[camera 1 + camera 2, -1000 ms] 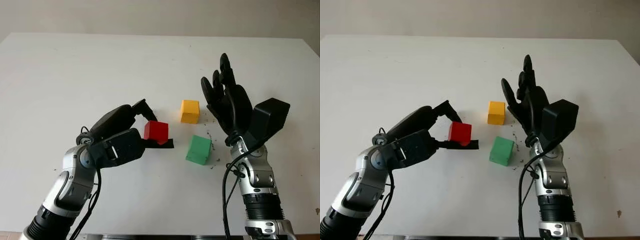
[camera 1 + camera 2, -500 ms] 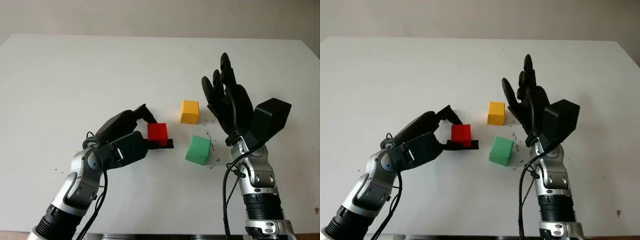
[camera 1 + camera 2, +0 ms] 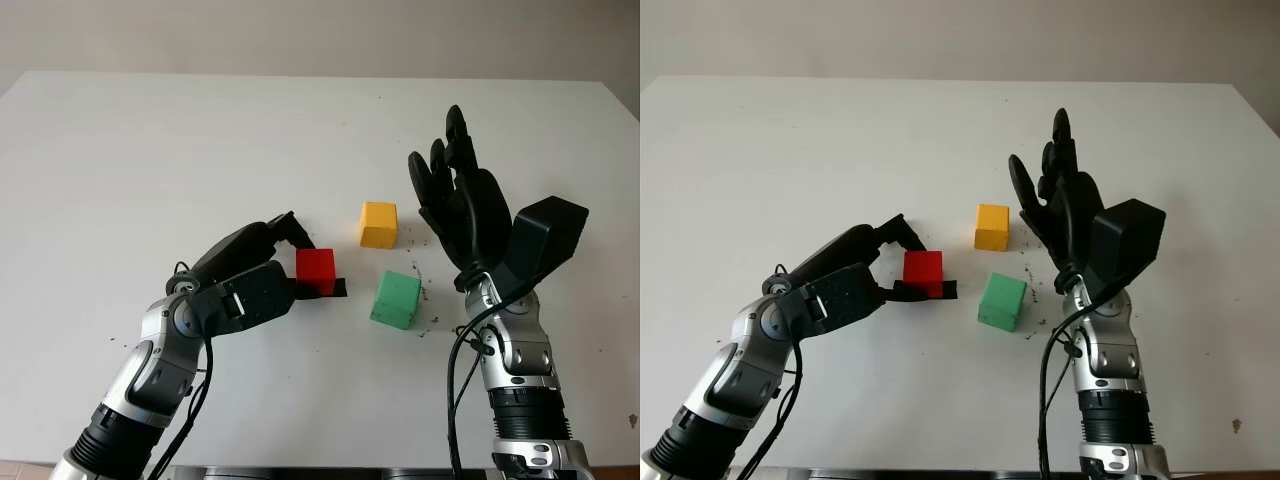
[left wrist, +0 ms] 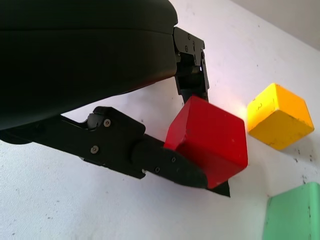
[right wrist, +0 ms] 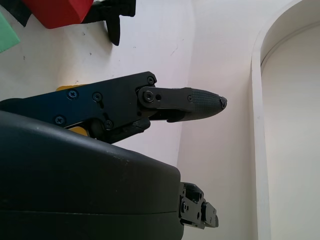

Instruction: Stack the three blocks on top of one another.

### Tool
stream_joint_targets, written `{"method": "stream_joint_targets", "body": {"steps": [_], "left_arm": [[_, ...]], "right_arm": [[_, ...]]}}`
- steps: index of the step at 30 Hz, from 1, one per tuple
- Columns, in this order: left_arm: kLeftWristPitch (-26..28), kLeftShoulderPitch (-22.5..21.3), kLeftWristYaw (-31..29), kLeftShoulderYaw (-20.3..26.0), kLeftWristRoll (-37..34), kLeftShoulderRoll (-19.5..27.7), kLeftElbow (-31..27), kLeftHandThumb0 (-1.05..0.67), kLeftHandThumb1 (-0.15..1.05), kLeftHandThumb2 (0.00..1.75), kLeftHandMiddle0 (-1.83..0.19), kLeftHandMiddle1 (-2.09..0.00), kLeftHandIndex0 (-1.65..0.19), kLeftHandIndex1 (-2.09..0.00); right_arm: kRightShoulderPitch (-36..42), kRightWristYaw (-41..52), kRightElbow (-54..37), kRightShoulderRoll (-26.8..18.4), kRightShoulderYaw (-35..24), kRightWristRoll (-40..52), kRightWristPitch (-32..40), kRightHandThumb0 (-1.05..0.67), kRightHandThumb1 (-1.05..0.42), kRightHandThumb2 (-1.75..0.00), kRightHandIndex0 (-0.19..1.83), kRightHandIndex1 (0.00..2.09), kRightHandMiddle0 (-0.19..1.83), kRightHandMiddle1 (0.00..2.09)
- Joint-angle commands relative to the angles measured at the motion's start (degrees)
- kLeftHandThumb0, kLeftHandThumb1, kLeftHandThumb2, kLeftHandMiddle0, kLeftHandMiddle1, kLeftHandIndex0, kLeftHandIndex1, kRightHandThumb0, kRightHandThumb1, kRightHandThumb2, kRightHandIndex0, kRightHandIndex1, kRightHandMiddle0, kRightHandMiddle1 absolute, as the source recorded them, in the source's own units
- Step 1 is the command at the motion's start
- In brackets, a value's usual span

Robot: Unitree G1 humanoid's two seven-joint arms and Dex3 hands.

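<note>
My left hand (image 3: 316, 258) is opening around the red block (image 3: 315, 270), one finger behind it and the thumb (image 4: 165, 162) under its near side, low over the white table (image 3: 150, 150) left of centre. The yellow block (image 3: 379, 223) sits on the table just beyond and to the right. The green block (image 3: 396, 298) lies to the right of the red one, a little nearer to me. My right hand (image 3: 455, 190) is open, held upright above the table to the right of the yellow and green blocks.
Small dark specks lie scattered on the table around the green block (image 3: 1002, 301). The table's far edge runs along the top of the head views, with a pale wall behind it. Wide bare tabletop stretches to the left and far side.
My left hand has shifted slightly right and lower with the red block in it. The right hand has barely moved.
</note>
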Motion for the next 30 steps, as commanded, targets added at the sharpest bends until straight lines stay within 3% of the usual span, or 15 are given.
{"method": "stream_joint_targets", "body": {"steps": [1, 12, 17, 21, 25, 30], "left_arm": [[-0.1, 0.5, -0.1, -0.6, 0.3, 0.6, 0.7, -0.48, 1.04, 0.06, 0.02, -0.02, 0.01, -1.09], [-1.9, 0.6, -1.2, -0.2, -0.3, 2.0, 0.5, -0.50, 1.01, 0.05, 0.13, -0.03, 0.10, -0.74], [-3.8, 1.1, -1.2, 1.0, -2.1, 2.3, 0.1, -0.53, 1.00, 0.05, 0.19, -0.04, 0.08, -0.28], [-3.5, 1.9, -2.2, 2.4, -3.3, 3.4, -3.1, -0.60, 0.97, 0.05, 0.19, 0.00, 0.14, -0.13], [-2.7, 3.5, -4.2, 5.8, -6.2, 5.4, -8.3, -0.70, 0.95, 0.05, 0.19, 0.00, 0.19, -0.03], [-2.3, 5.4, -6.2, 13.5, -13.5, 7.3, -13.9, -0.85, 0.99, 0.07, 0.19, 0.00, 0.19, 0.00]], "right_arm": [[0.3, -0.1, -1.7, -0.5, 0.0, 0.0, 0.3, -0.58, -1.05, -0.36, -0.19, 0.00, -0.19, 0.00], [0.4, 0.1, -1.7, -0.5, 0.2, -0.2, 0.2, -0.57, -1.05, -0.37, -0.19, 0.00, -0.19, 0.00], [0.3, 0.4, -1.8, -0.6, 0.1, -0.1, 0.5, -0.57, -1.05, -0.38, -0.19, 0.00, -0.19, 0.00], [0.4, 0.5, -2.1, -0.8, 0.0, 0.1, 1.1, -0.58, -1.05, -0.37, -0.19, 0.00, -0.19, 0.00], [0.5, 0.3, -2.7, -1.1, 0.1, -0.4, 1.3, -0.58, -1.05, -0.37, -0.19, 0.00, -0.19, 0.00], [0.5, 0.1, -3.6, -1.7, 0.1, -1.1, 1.6, -0.58, -1.05, -0.38, -0.19, 0.00, -0.19, 0.00]]}}
